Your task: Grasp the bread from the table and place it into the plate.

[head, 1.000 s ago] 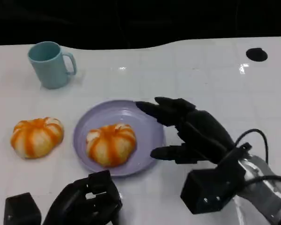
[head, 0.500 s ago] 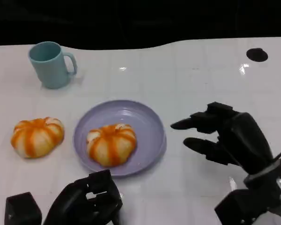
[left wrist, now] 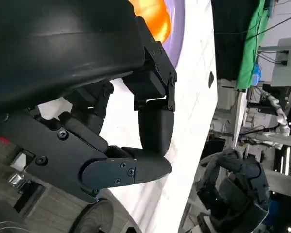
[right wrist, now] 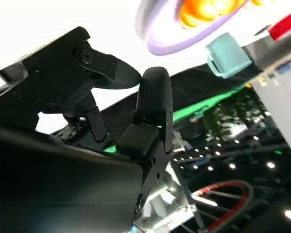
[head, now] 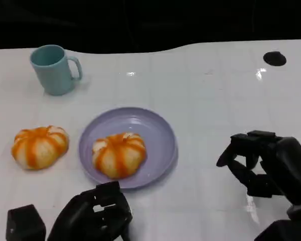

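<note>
The soft, light bread [head: 39, 146] should be held gently by its sides, since both curled hands hold nothing.

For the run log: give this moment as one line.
bread on plate: in purple plate | second bread: on table, beside plate | right hand: empty, curled | left hand: empty, curled | teal mug: upright

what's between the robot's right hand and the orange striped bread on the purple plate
In the head view, just the round purple plate's bare right rim and bare white table separate the right hand from the orange-striped bread.
</note>
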`<state>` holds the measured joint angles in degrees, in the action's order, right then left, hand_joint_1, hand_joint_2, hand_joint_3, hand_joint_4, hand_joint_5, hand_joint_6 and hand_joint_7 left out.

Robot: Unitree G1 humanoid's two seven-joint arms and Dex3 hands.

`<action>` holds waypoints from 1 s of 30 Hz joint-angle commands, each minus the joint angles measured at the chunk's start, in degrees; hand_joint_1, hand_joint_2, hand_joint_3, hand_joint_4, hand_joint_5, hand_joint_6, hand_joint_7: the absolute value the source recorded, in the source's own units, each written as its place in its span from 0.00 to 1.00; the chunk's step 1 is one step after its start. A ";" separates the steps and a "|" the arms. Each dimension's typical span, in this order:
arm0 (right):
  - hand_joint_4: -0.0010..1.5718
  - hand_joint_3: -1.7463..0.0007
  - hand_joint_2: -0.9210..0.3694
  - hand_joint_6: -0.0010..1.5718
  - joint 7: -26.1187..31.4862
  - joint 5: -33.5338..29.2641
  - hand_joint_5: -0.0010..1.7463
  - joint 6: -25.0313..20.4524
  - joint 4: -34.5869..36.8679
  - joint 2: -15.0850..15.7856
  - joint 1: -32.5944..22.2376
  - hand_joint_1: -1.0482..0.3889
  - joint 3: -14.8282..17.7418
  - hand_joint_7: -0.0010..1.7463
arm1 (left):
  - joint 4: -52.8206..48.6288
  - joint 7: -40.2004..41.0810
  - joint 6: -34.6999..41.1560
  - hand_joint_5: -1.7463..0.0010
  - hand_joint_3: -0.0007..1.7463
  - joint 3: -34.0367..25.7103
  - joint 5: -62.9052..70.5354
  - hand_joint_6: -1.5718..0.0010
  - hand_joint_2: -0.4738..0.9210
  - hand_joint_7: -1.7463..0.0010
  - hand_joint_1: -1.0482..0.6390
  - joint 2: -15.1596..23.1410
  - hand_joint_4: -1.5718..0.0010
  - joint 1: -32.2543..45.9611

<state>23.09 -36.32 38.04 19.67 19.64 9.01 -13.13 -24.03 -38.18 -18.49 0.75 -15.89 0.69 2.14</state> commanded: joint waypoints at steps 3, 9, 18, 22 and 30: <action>0.54 0.45 0.26 0.38 -6.48 1.64 1.00 -8.59 -10.01 0.33 -7.02 0.56 2.28 0.90 | -0.25 0.47 0.01 0.00 0.39 -0.34 0.13 0.52 0.80 0.18 0.29 0.59 0.50 -0.48; 0.54 0.39 0.32 0.39 -7.84 2.31 1.00 -10.59 -12.64 -0.28 -10.08 0.55 2.31 0.87 | -0.35 0.46 -0.12 0.00 0.39 -0.46 0.29 0.52 0.81 0.18 0.29 0.88 0.50 -0.52; 0.55 0.39 0.30 0.39 -1.45 0.86 1.00 -5.26 -4.96 -1.35 -8.73 0.53 1.52 0.85 | -0.40 -0.20 0.48 0.00 0.39 -1.03 -0.40 0.52 0.81 0.18 0.29 1.46 0.50 -0.67; 0.54 0.39 0.30 0.39 0.67 0.95 1.00 -2.51 -1.07 -1.78 -7.47 0.53 1.30 0.85 | -0.72 -0.24 0.23 0.00 0.39 -1.29 -0.42 0.52 0.81 0.18 0.28 1.64 0.50 -0.76; 0.54 0.39 0.30 0.39 3.99 0.41 1.00 1.17 3.94 -1.65 -5.62 0.52 1.27 0.85 | -2.02 -0.73 -0.50 0.00 0.38 -1.28 -0.42 0.52 0.82 0.19 0.28 1.40 0.50 -1.36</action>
<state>25.85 -36.09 37.76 22.28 17.55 2.67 -12.05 -25.57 -38.40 -18.36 -0.14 -16.06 1.39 1.10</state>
